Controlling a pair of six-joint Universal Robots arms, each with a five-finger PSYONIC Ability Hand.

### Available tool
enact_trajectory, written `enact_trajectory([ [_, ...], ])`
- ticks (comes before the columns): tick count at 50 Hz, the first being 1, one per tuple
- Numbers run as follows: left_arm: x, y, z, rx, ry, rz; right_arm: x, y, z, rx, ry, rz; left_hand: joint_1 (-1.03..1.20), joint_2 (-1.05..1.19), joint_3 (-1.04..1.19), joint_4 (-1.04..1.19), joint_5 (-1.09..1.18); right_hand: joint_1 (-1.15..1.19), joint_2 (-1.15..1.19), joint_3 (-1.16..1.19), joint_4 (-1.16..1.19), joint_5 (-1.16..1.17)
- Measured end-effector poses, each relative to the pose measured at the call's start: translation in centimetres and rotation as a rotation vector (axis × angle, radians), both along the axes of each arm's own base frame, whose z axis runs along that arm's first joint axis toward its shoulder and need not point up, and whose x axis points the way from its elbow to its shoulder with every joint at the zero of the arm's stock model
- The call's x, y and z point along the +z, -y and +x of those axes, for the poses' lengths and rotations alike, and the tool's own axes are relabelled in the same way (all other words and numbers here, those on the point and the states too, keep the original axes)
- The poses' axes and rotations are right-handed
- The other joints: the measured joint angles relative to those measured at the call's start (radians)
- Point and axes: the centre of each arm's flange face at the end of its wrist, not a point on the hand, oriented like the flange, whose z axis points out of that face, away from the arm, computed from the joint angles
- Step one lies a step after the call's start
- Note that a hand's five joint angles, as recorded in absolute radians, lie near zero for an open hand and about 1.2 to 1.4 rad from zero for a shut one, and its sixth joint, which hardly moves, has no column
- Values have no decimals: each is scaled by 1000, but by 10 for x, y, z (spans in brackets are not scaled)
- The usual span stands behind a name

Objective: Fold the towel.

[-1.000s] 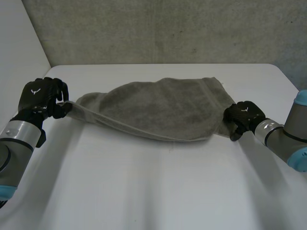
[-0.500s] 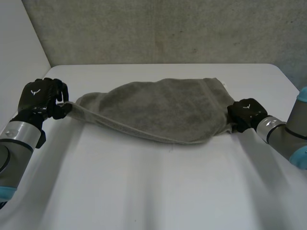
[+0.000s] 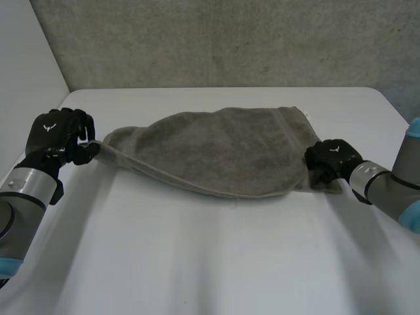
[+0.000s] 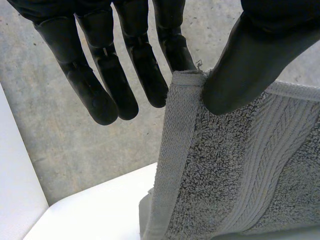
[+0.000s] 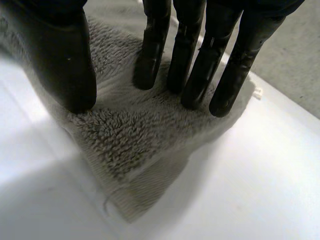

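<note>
A grey towel point(image 3: 223, 147) lies stretched across the white table point(image 3: 197, 262), sagging along its near edge. My left hand point(image 3: 56, 134) holds the towel's left corner lifted off the table. In the left wrist view the thumb point(image 4: 245, 65) pinches that corner of the towel point(image 4: 225, 165) against a finger, and the other fingers hang straight beside it. My right hand point(image 3: 333, 159) is on the right end. Its straight fingers point(image 5: 200, 65) and thumb point(image 5: 65, 55) press down on the towel point(image 5: 130, 140), which lies bunched on the table beneath them.
A grey concrete wall point(image 3: 230, 39) stands behind the table's far edge. A white panel point(image 3: 26, 65) closes off the left side. Bare table runs from the towel to the near edge.
My right hand has shifted slightly left on the towel's right end, and that corner now lies on the table beside it. The left hand has held still with its corner.
</note>
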Motion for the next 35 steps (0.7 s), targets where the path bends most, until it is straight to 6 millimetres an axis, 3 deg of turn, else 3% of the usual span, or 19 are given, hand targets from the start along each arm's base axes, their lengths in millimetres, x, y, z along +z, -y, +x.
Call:
enact_trajectory([
  [7,-2,-1,0,0,2,6,-5,-3,2,19,-39,-7,0,0,0,0,0,-22,-25,-29,-31,-21],
  [18,-2,-2,0,0,2,7,6,-6,-2,15,-44,-4,0,0,0,0,0,-216,-230,-228,-228,-238],
  [35,-2,-2,0,0,2,7,8,-6,-32,-24,-93,-12,0,0,0,0,0,-254,-255,-254,-257,-249],
])
